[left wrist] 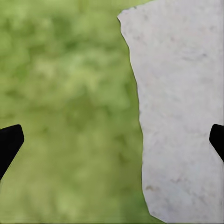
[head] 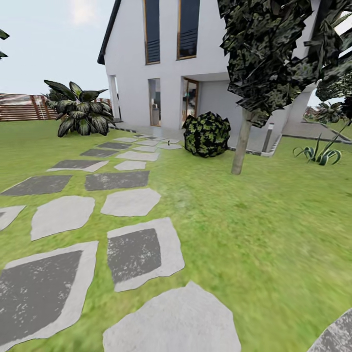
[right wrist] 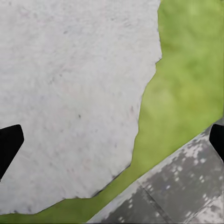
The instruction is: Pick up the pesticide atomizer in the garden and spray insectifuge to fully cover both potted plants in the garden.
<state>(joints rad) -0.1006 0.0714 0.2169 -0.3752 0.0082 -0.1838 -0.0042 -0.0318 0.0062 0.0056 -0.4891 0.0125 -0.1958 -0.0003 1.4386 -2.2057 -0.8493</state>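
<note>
The pesticide atomizer seems to be the tiny dark thing at the far end of the stone path, and the potted plants are out of view. I am on the garden lawn, beside a path of grey stepping stones that leads toward a white house. In the left wrist view, my left gripper hangs open over grass and the edge of a pale stone, its black fingertips wide apart with nothing between them. My right gripper is likewise open, above a pale stone, a strip of grass and a darker slab.
A slim tree trunk rises ahead on the right, with a round dark bush just left of it. A large broad-leaved plant stands far left before a brown slatted fence. A spiky striped agave grows far right.
</note>
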